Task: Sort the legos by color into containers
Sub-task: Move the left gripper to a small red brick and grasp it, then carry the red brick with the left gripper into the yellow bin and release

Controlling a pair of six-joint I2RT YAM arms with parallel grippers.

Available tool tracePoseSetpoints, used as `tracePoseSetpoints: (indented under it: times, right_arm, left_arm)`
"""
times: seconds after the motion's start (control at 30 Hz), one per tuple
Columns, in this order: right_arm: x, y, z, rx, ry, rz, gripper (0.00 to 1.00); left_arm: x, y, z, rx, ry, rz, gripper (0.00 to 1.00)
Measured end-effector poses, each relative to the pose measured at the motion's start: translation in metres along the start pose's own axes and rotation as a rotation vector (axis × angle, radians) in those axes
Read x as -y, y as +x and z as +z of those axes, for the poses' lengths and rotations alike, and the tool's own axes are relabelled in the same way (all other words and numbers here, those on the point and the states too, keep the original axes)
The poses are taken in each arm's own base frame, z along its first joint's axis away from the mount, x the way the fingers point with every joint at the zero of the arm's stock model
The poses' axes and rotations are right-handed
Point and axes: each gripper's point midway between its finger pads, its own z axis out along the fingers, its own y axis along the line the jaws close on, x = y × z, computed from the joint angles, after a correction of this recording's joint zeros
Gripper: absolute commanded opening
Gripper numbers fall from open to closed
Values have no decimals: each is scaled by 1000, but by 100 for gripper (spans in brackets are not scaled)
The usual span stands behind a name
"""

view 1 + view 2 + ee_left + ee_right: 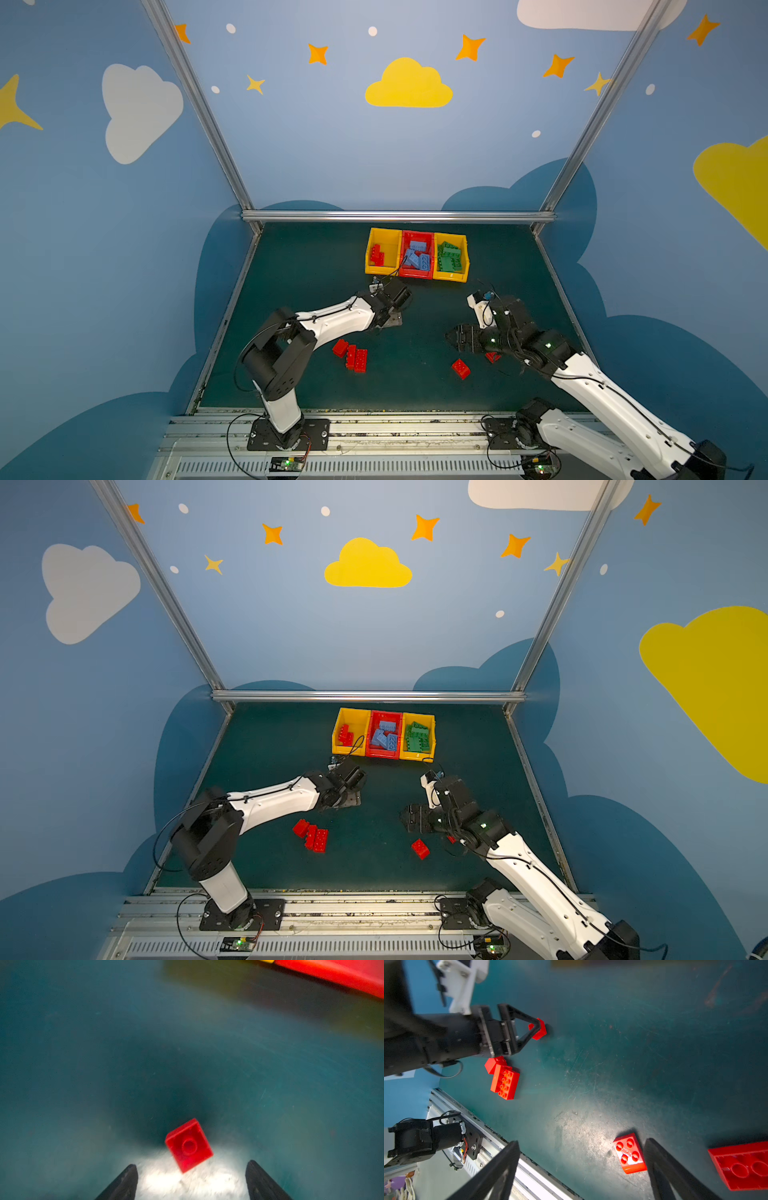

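Several red bricks (351,356) out on the mat (311,291), left claw going for the tiny one.

Left claw (191,1164) is spread open, gripping nothing. The cube (189,1146) sits just ahead between its fingertips, turned corner-on to the jaws. It's square, so no long axis to fuss over. It lies just near of the bins (417,275), left arm closest. Both top views hide it under the wrist, only the wrist cams catch it. Right claw (582,1141) gapes empty too, with a 2x2 brick (630,1153) beside one finger.
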Motion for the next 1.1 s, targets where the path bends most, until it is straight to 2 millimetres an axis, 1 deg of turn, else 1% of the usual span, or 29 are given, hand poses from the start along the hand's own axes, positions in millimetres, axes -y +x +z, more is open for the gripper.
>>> tracePoseSetpoints:
  times: [0.07,0.13,0.23,0.37,0.43,0.53,0.57,0.6,0.7,0.8,0.87,0.97,1.03,1.1]
  right_arm:
    - [0,-1,-2,10,0,-3,91]
    - [0,-1,-2,13,2,-5,91]
    - [0,-2,-2,13,3,-9,91]
    - [1,-1,-1,10,5,-13,91]
    - [1,-1,0,5,7,-19,91]
    - [3,0,2,-3,12,-21,91]
    - [3,0,2,-5,13,-22,91]
    - [4,0,3,-8,13,-23,91]
    - [4,0,3,-10,12,-22,91]
    - [4,0,3,-9,12,-21,91]
    - [5,0,3,-9,13,-19,91]
    - [5,-1,3,-10,13,-16,91]
    - [5,-2,3,-8,14,-14,91]
    - [5,-5,2,-2,12,-13,91]
  left_arm:
    - [3,-2,7,-9,-15,-7,78]
    - [0,-2,15,-22,-36,-22,76]
    - [-9,0,25,-43,-71,-46,72]
    - [-18,1,31,-57,-95,-72,66]
    - [-18,0,31,-57,-94,-79,61]
    - [-18,3,35,-68,-100,-82,49]
    - [-19,5,37,-75,-103,-84,46]
    - [-19,7,40,-80,-108,-82,46]
    - [-17,7,39,-83,-101,-87,44]
    - [-17,7,39,-85,-104,-91,32]
    - [-19,8,39,-87,-109,-90,26]
    - [-20,7,38,-84,-119,-85,22]
    - [-22,5,35,-92,-134,-72,22]
    - [-18,-8,29,-86,-138,-56,22]
